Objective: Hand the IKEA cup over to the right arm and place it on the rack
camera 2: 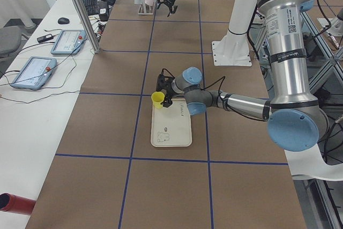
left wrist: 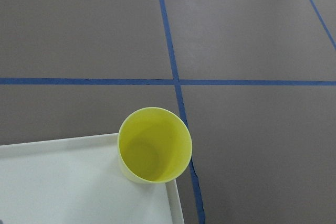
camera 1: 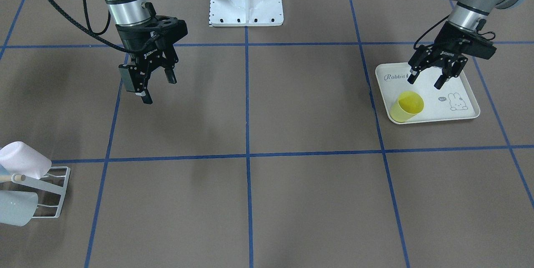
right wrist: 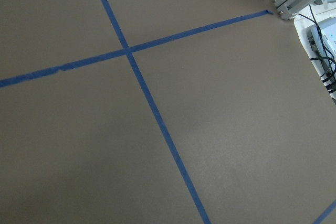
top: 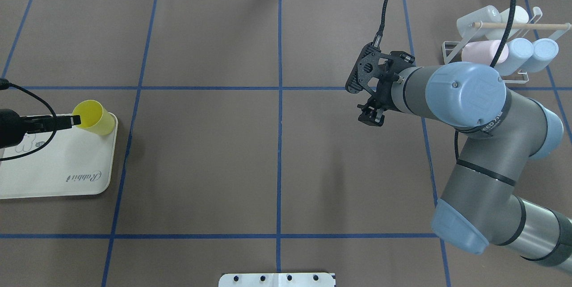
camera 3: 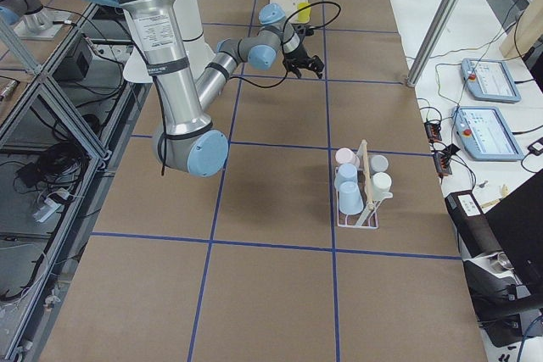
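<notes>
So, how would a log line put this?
left gripper: open, over tray, near cup | right gripper: open, empty, mid-table | cup: upright on tray

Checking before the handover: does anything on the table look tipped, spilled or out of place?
Nothing stands out. The yellow plastic cup stands upright and empty in a corner of the cream rabbit-print tray; nothing is spilled.

The left gripper (camera 1: 425, 80) is held tilted downward with jaws parted. The right gripper (camera 1: 158, 89) is likewise held spread, and the right arm (top: 485, 162) is bent at the elbow.
</notes>
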### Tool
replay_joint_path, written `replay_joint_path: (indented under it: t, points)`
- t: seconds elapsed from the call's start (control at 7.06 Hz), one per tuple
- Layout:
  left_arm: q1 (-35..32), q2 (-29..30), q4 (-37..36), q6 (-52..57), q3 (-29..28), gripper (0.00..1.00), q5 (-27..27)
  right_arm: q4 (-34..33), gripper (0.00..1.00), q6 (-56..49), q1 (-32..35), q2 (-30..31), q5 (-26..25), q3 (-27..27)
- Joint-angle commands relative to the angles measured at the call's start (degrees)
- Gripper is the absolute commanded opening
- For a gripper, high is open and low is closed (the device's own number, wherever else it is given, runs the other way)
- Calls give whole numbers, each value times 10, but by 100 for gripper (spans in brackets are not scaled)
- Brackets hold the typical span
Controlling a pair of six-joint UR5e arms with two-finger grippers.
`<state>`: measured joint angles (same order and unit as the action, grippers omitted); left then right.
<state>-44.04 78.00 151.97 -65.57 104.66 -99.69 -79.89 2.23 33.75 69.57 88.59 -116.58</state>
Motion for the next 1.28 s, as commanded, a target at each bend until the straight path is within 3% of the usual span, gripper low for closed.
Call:
replay_joint_path:
  t: [0.0,0.71,0.85,0.99,1.13]
  points:
    - [1,8,0,-1,-17,100,17,0,99,3,-3,-1,-1,-2]
    - [-3,8,0,6,-35,97,22,0,99,3,-3,-1,-2,0]
    - [-3,13,0,5,-38,85,36,0,99,3,-3,-1,-2,0]
    - [-1,15,0,5,-47,57,41,0,99,2,-3,-1,-2,0]
    - [-1,17,0,4,-47,52,41,0,99,2,-2,0,-3,0]
